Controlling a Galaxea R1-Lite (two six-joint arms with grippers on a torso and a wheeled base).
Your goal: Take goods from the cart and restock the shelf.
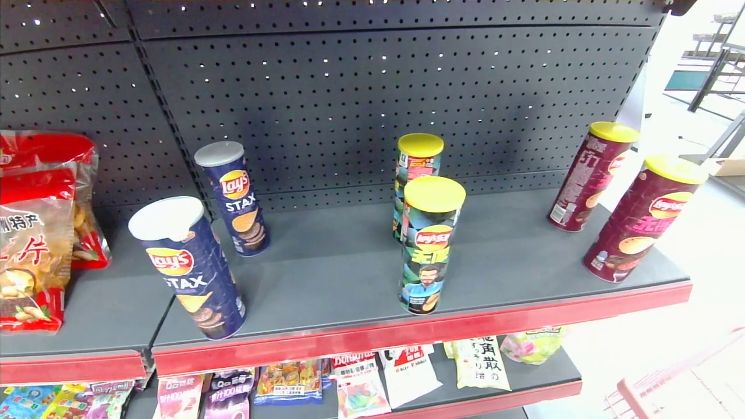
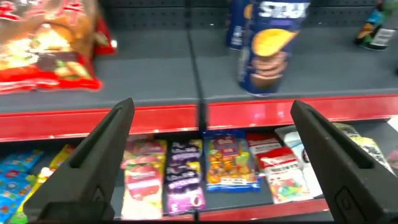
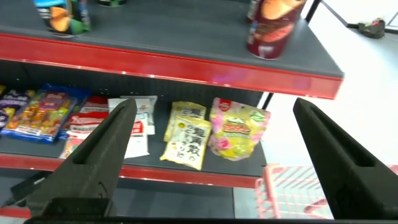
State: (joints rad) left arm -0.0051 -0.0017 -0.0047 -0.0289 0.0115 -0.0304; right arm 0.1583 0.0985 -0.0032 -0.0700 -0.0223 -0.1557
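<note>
Our left claw (image 2: 211, 111) and right claw (image 3: 214, 106) are spread wide, empty. Reaching up, we could knock the front blue chip can (image 1: 192, 273) off the shelf (image 1: 349, 273).

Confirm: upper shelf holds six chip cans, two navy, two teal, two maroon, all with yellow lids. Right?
Not all. In the head view the front navy can and rear navy can have whitish lids, not yellow. Rest holds: six on the upper shelf; teal cans and maroon cans are yellow-lidded.
</note>
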